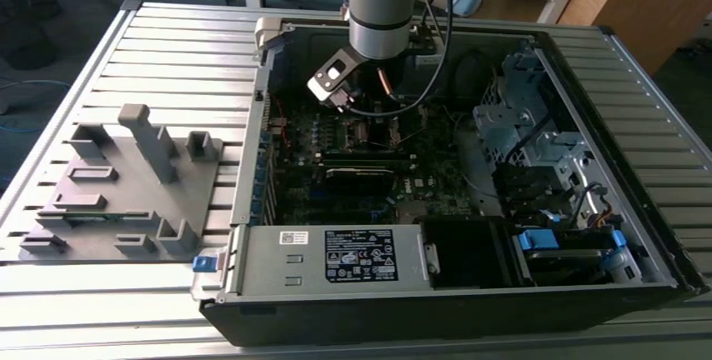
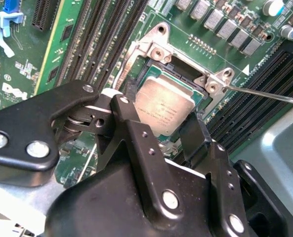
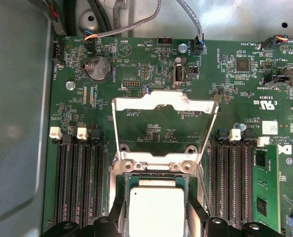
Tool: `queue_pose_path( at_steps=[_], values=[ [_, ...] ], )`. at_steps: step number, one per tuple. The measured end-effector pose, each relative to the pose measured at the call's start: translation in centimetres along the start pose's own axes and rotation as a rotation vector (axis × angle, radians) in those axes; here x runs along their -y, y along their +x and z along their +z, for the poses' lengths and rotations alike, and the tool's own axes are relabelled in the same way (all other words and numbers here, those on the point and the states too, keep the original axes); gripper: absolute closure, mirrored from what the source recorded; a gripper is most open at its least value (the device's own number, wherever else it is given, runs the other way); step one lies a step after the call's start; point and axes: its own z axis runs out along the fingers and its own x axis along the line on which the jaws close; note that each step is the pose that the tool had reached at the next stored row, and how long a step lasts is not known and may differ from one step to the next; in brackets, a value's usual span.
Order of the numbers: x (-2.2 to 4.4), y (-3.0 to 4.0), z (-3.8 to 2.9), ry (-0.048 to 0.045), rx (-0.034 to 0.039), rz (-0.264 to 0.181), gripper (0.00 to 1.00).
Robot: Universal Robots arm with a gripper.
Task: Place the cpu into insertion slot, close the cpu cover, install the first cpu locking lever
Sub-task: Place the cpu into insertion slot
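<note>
The arm comes straight down from above into the open computer case, which lies on its side on the slatted table. Its wrist is bent so that the gripper points down at the motherboard, close to the case's far wall. A grey moulded fixture sits on the table near its edge at the exterior view's left, well apart from the case.

In both wrist views the gripper is low over the socket, its two black fingers closed in on opposite edges of the cpu, pinching it between them. The cpu lies flat and square to the socket, silver top up, inside the socket's outline. Whether it is fully seated I cannot tell.

The cpu cover is swung back on its hinge and stands open beyond the socket, with bare board showing through its centre. A thin locking lever sticks out free beside the socket's corner, unlatched. Rows of black memory slots flank the socket on both sides.
</note>
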Motion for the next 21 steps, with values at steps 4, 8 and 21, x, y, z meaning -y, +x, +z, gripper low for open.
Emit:
queue_pose_path(
  at_steps=[4,8,21],
  values=[
    [0.00,0.00,-0.07,0.0002,0.0003,0.000,0.38],
    [-0.03,0.00,-0.47,0.0000,0.0000,0.000,0.38],
    [-0.07,0.00,-1.16,0.0000,0.0000,0.000,0.38]
  ],
)
